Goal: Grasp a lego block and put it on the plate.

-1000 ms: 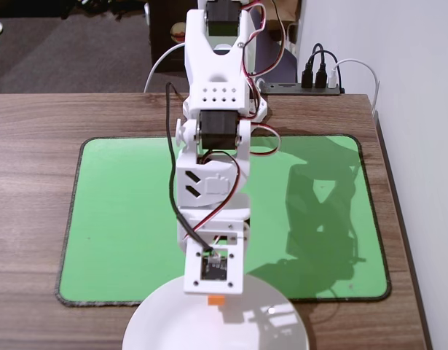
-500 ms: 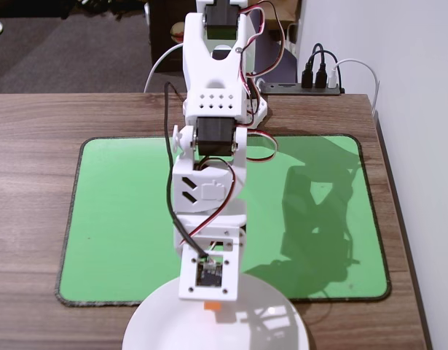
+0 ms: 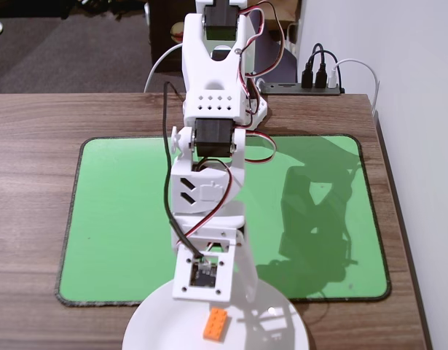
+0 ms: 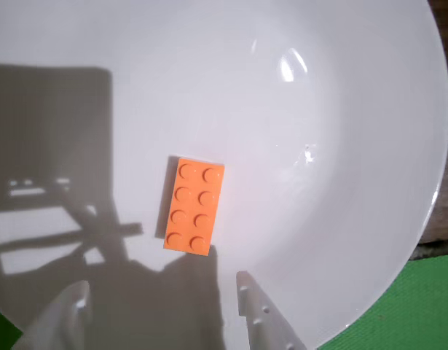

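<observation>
The lego block [image 4: 194, 205] lies flat on the plate [image 4: 340, 109], studs up, two rows of four showing. In the wrist view you see it near the middle of the plate, its long axis nearly vertical and tilted slightly clockwise. In the fixed view the lego block [image 3: 215, 324] sits a little toward the plate's far rim, close to the bottom edge of the picture.

Your gripper [image 4: 159, 293] is partly open and holds nothing. In the wrist view the two white fingertips enter from the bottom edge, one at the lower left and one right of centre, with bare plate between them. The block lies just beyond them, free of both, its near end close to the right fingertip.

In the fixed view the plate [image 3: 151, 328] straddles the near edge of the green mat [image 3: 114, 219], which lies on the wooden table [image 3: 34, 124]. The arm [image 3: 209, 146] reaches across the mat from the far edge toward the plate, and the gripper [image 3: 224, 295] hangs over the plate's far rim.
</observation>
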Motion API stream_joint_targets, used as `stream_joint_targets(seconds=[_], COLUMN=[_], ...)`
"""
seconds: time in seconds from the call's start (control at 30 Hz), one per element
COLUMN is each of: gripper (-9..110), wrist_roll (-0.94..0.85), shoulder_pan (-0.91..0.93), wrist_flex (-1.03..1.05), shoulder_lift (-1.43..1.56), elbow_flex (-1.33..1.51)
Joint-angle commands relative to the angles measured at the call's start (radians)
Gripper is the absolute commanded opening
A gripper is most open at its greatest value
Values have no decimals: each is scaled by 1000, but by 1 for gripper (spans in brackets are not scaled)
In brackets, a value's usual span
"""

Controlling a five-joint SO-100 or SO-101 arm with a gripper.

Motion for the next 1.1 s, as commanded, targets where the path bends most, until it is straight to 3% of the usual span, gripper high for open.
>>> stream_joint_targets(seconds=[0.0, 0.5, 0.77, 1.07], gripper=[26, 25, 1, 1], wrist_roll=[12, 40, 101, 255], shoulder_pan=[-6, -3, -2, -12], wrist_flex=[11, 34, 51, 44], shoulder_lift=[94, 385, 506, 673], elbow_flex=[6, 278, 405, 560])
